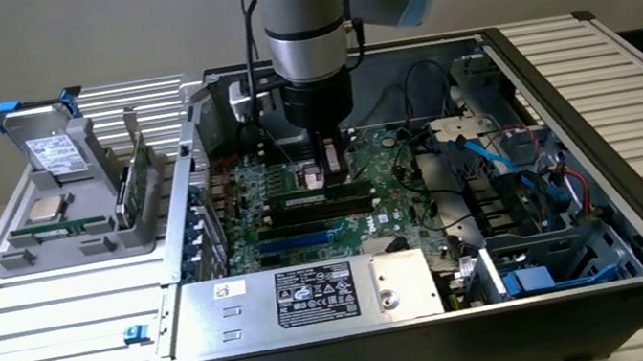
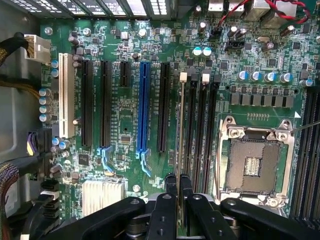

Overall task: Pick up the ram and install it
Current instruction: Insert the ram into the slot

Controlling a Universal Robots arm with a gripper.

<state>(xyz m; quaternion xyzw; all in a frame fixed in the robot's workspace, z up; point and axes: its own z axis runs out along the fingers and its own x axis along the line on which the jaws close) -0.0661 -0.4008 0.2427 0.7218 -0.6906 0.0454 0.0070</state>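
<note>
Ram (image 2: 178,130), seen edge-on in the wrist view, is clamped between the two black fingers (image 2: 170,187) of the gripper (image 2: 178,187). It runs along the bank of black memory slots (image 2: 207,130) on the motherboard (image 2: 125,115), between the blue expansion slot (image 2: 144,107) and the open processor socket (image 2: 252,167). Whether it is seated in a slot cannot be told. In the exterior view, the gripper (image 1: 323,172) points straight down into the open computer case (image 1: 637,218), at 12 o'clock from the silver power supply (image 1: 314,295). A grey parts holder (image 1: 74,249) stands at 9 o'clock from the case.
</note>
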